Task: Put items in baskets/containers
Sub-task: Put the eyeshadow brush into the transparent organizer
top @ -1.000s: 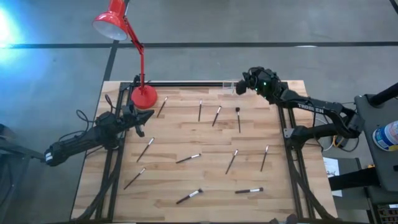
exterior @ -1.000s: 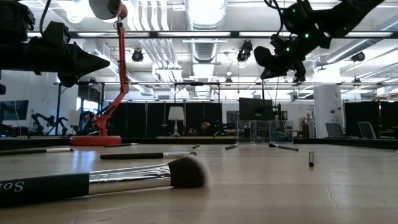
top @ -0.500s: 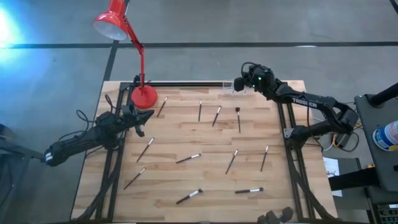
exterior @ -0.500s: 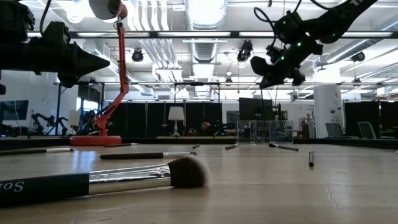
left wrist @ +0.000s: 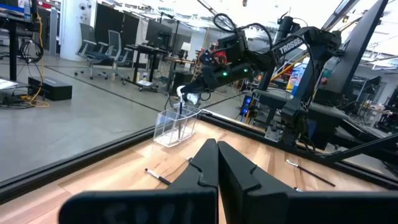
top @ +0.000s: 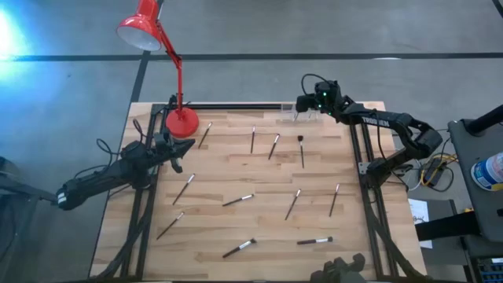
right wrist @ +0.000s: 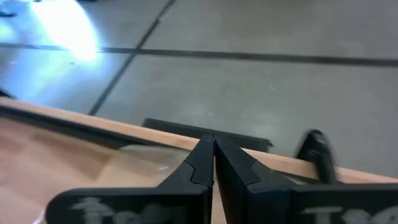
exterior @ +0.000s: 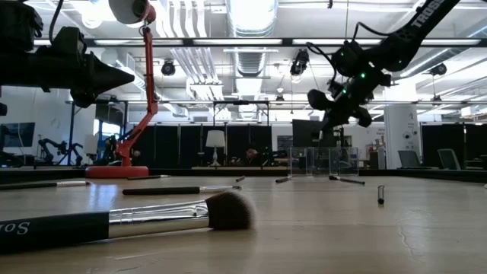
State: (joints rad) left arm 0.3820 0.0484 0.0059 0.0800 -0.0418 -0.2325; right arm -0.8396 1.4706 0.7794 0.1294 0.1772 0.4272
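Our right claw [top: 301, 103] hovers closed above the clear organiser [top: 289, 111]; our left claw [top: 189, 145] waits closed over the desk [top: 259, 220].

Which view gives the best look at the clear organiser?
The left wrist view: the clear organiser shows whole, with a brush standing inside. The high view shows a faint outline at the table's far edge; the low view shows it distant; the right wrist view shows only a blurred part of it.
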